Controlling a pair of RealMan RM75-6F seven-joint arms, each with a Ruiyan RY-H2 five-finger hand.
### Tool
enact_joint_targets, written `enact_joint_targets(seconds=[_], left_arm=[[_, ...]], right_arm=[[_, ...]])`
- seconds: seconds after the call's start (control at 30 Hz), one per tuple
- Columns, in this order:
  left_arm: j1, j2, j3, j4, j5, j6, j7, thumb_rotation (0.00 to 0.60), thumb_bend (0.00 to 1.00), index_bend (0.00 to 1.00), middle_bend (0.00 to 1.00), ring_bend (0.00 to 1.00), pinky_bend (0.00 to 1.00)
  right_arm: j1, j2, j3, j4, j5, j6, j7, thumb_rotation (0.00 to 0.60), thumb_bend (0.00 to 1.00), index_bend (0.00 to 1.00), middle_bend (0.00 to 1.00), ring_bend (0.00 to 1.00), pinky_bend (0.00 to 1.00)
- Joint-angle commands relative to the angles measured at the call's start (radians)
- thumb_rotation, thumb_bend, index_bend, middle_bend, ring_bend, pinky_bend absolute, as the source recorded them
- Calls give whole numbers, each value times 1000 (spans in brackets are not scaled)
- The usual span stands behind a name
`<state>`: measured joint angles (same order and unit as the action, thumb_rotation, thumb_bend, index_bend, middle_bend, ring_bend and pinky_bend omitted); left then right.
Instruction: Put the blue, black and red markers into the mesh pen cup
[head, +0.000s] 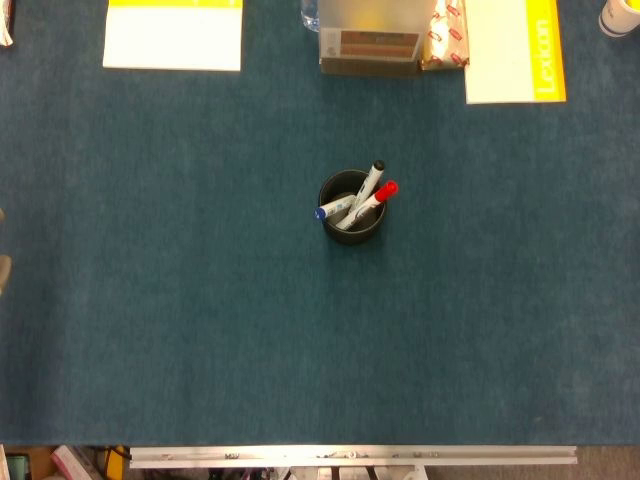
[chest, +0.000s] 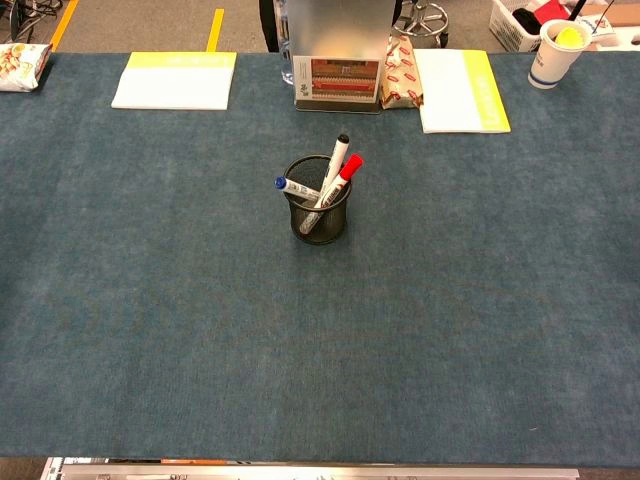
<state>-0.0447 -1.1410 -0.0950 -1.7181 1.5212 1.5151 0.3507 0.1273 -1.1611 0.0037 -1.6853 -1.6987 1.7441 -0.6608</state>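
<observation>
The black mesh pen cup stands upright near the middle of the blue table. Three markers stick out of it. The blue marker leans left, with its cap over the rim. Leaning up and to the right is the black marker. The red marker lies just beside the black one. The left hand's fingertips just show at the left edge of the head view; neither hand shows in the chest view.
Along the far edge lie a yellow-and-white pad, a box, a snack packet and a second pad. A paper cup stands far right.
</observation>
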Motion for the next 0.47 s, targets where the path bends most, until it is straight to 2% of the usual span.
enact_joint_targets(seconds=[0.03, 0.27, 0.47], left_arm=[[-7, -6, -7, 11, -21, -6, -1, 600, 241, 392, 111, 29, 120], [-3, -5, -14, 14, -57, 10, 1, 600, 241, 393, 111, 29, 120], [-3, -7, -1, 13, -66, 5, 23, 600, 241, 393, 111, 29, 120]], right_arm=[[-30, 8, 23, 19, 25, 31, 49, 600, 0, 329, 196, 40, 99], [-53, 31, 43, 55, 48, 34, 152, 600, 0, 329, 196, 40, 99], [-51, 32, 53, 69, 41, 15, 192, 600, 0, 329, 196, 40, 99]])
